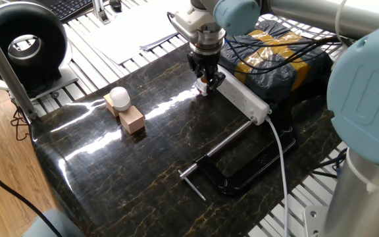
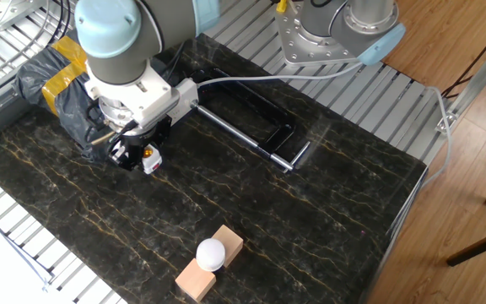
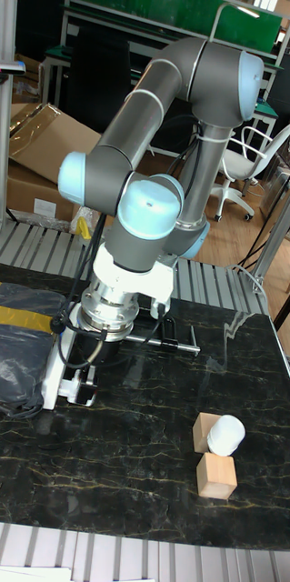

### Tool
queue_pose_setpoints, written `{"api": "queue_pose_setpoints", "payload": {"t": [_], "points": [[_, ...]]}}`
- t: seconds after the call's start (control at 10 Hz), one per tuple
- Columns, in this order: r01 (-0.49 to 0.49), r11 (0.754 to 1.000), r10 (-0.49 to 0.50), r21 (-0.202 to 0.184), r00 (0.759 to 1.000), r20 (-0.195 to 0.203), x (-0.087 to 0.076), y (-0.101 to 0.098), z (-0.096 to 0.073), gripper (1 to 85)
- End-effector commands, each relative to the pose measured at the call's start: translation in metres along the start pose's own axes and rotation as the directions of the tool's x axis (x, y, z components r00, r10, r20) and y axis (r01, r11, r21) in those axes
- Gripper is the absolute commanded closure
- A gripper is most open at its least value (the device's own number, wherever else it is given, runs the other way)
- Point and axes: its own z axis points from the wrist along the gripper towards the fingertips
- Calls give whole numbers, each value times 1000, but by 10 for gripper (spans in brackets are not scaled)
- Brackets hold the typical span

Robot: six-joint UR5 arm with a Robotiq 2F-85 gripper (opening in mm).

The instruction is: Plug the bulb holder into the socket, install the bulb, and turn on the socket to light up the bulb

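Observation:
My gripper (image 1: 204, 81) is shut on the bulb holder (image 1: 204, 87), a small white cube with an orange spot, also seen low over the table as the bulb holder (image 2: 149, 158). It hangs at the far end of the socket (image 1: 245, 100), a long white power strip; whether it touches the strip I cannot tell. The arm hides most of the socket (image 2: 185, 91) from the other side, and in the tall view a long part of the socket shows left of the gripper (image 3: 83, 386). The bulb (image 1: 119, 97) rests on a wooden cube, apart from the gripper; it also shows as the bulb (image 2: 211, 253) and the bulb (image 3: 225, 434).
Two tan wooden cubes (image 1: 133, 120) (image 2: 194, 281) sit by the bulb. A black clamp (image 1: 232, 172) with a steel rod lies in front of the strip's cable end. A dark bag with yellow tape (image 1: 281, 52) lies behind the strip. A black fan (image 1: 25, 46) stands at the left.

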Motion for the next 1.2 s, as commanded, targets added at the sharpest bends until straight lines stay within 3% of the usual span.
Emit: {"api": "queue_pose_setpoints", "payload": {"t": [0.0, 0.1, 0.4, 0.5, 0.6, 0.8, 1.0, 1.1], "points": [[6, 1000, -6, -16, 1000, 24, 2, 1, 8, 847], [17, 1000, -16, -22, 1000, 12, 7, 1, 7, 847], [-9, 1000, 8, -25, 1000, -15, -15, -1, -16, 847], [-22, 999, 22, -26, 1000, 16, -20, -1, -16, 847], [-2, 1000, 2, -13, 1000, 18, -13, -7, -12, 847], [11, 1000, -10, -13, 1000, 29, -7, -5, -8, 647], [1, 1000, -1, -2, 1000, 19, -7, -1, -11, 597], [23, 1000, -23, -2, 1000, 19, -6, -1, -12, 463]]}}
